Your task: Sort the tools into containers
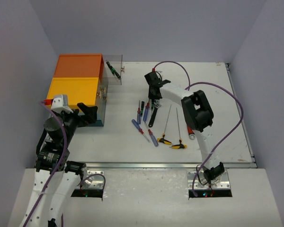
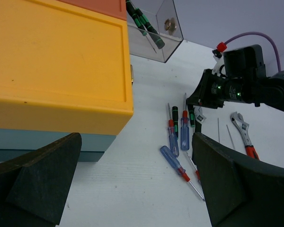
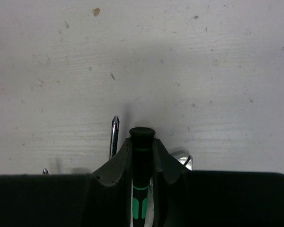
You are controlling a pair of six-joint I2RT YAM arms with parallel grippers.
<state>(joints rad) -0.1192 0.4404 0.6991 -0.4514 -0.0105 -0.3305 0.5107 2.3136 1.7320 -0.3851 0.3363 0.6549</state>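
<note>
The teal box unit with an orange top and a yellow top stands at the back left. A clear drawer is pulled out of it and holds black-green screwdrivers. My right gripper is shut on a black-green screwdriver, just above the table at the far end of the tool row. My left gripper is open and empty, high beside the yellow box's front corner.
Blue-handled screwdrivers with red collars lie in the middle of the table. Two yellow-handled hex keys lie near the front. A red-handled wrench lies to the right. A screwdriver tip shows beside my right fingers.
</note>
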